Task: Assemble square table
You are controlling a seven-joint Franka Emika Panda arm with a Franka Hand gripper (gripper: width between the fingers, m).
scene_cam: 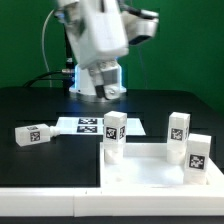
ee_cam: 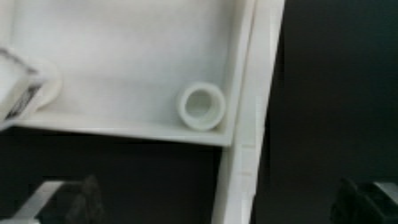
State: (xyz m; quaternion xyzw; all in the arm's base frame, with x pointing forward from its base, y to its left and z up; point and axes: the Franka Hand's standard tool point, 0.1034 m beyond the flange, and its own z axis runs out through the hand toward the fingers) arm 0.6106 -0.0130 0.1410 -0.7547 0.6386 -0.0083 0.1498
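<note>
The white square table top [scene_cam: 150, 172] lies at the front on the exterior view's right, with a raised rim. Three stubby tagged legs stand upright on it: one at its far-left corner [scene_cam: 114, 135] and two on the right [scene_cam: 178, 133] [scene_cam: 198, 155]. A further leg [scene_cam: 35, 135] lies on its side on the black table to the left. My gripper [scene_cam: 104, 88] hangs behind and above them, holding nothing. In the wrist view, the top's rim [ee_cam: 249, 100], an empty round corner socket [ee_cam: 201, 105] and part of a leg [ee_cam: 22, 90] show. The dark fingertips [ee_cam: 63, 200] stand wide apart around the gripper [ee_cam: 222, 205].
The marker board [scene_cam: 93, 124] lies flat on the black table behind the table top. A long white rail [scene_cam: 45, 205] runs along the front edge. A green wall stands behind the arm.
</note>
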